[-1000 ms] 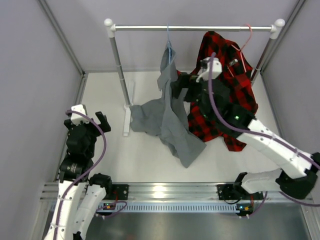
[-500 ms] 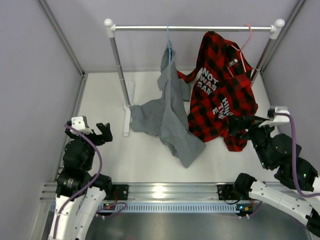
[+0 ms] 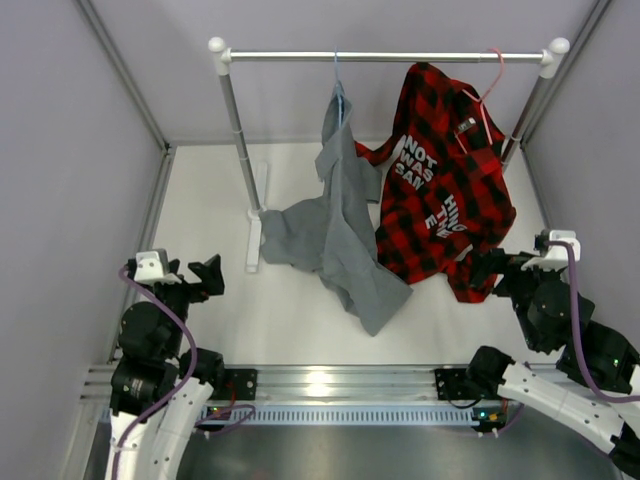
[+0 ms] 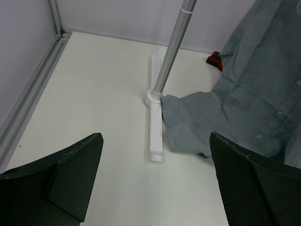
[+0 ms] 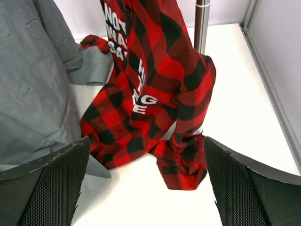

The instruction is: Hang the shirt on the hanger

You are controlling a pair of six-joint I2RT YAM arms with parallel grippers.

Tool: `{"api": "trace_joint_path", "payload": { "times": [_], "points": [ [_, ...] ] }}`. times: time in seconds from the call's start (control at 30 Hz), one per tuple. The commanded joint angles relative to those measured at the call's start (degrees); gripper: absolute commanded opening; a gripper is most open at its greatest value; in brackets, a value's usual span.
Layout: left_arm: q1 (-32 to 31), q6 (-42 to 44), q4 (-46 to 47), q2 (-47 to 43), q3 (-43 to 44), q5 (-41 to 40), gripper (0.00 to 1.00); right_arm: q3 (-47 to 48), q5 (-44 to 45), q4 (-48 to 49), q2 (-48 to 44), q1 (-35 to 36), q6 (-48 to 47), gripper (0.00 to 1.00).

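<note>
The grey shirt (image 3: 335, 225) hangs by its top from the light-blue hanger (image 3: 337, 75) on the rail, and its lower half lies bunched on the table. It also fills the right of the left wrist view as the grey shirt (image 4: 256, 89) and the left of the right wrist view as the grey shirt (image 5: 33, 84). My left gripper (image 3: 188, 272) is raised at the near left, open and empty, well short of the cloth. My right gripper (image 3: 490, 268) is at the near right, open and empty, just in front of the plaid hem. Both pairs of jaws stand wide: left gripper (image 4: 157, 188), right gripper (image 5: 146, 188).
A red-and-black plaid shirt (image 3: 440, 190) hangs from a pink hanger (image 3: 495, 70) beside the grey one, its hem on the table (image 3: 290, 310). The rail (image 3: 390, 57) rests on two poles; the left pole's white foot (image 4: 155, 127) touches the grey cloth. Grey walls close in the sides.
My right arm has drawn back from the hanging shirts to the near right, uncovering the plaid shirt's lettering. My left arm has sunk a little toward its base. The shirts hang as before.
</note>
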Motion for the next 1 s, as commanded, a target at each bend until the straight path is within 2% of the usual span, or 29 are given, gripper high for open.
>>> {"api": "trace_joint_path", "payload": {
  "times": [0.0,0.97],
  "points": [
    [-0.19,-0.54,0.46,-0.5,-0.29,1.92,0.98,0.61,1.95,-2.84,-0.5,0.56,1.29,1.0],
    [-0.63,-0.54,0.55,-0.76,-0.29,1.92,0.98,-0.71,1.86,-2.84,-0.68,0.56,2.96,0.99]
  ]
}}
